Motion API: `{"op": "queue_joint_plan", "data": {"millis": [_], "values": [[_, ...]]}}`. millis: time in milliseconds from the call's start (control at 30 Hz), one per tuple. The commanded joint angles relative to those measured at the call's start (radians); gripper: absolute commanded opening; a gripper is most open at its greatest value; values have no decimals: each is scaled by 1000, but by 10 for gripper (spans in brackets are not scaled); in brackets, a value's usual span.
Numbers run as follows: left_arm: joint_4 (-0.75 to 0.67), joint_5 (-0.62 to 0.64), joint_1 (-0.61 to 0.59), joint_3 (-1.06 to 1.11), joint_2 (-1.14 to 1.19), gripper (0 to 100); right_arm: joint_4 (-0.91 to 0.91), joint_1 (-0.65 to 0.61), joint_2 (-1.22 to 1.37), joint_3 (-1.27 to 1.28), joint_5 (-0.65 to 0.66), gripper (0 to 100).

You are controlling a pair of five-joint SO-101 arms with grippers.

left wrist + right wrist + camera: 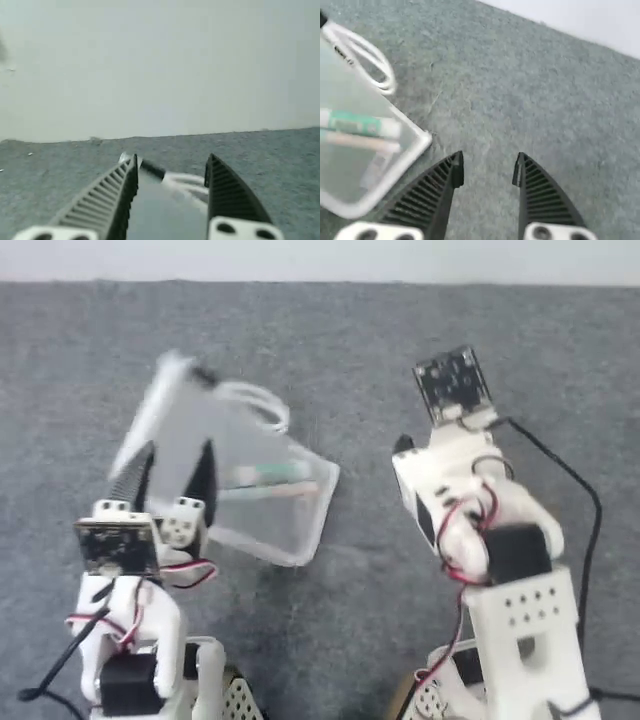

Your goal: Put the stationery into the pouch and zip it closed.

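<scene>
White arms (520, 630) bear black ribbed pincers (173, 159) (489, 155), red wires (462, 515).

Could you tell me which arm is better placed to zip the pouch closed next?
Left, probably. The left gripper sits open over the pouch, its zip pull just ahead; the right gripper hangs over bare carpet.

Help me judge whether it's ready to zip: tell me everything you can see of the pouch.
The pouch is clear plastic with a pale rim, a white cord loop and a dark zipper tab at one end. Inside lie a green-and-white pen and a paler stick. It is up off the grey table, part of it between the left gripper's open fingers; contact is unclear.
</scene>
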Motion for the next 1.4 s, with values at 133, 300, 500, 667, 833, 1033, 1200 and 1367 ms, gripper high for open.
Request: {"op": "queue_joint_plan", "data": {"millis": [133,300,500,667,833,1033,1200,1367], "values": [[-51,14,-213,-4,-3,207,5,-4,-240,133,-3,148],[-44,14,-338,-2,-3,207,5,-10,-383,252,-3,148],[34,15,-371,-2,-3,203,2,-5,-522,405,-9,147],[89,15,-358,-1,-3,198,-4,-8,-662,549,-3,64],[152,12,-247,-1,-3,77,-41,-5,-814,678,-3,8],[232,14,-92,-1,-3,48,-16,-4,-905,825,-9,8],[290,14,-5,-1,-3,48,44,-4,-903,835,-6,9],[287,14,51,30,-3,48,77,7,-903,842,-5,9]]}}
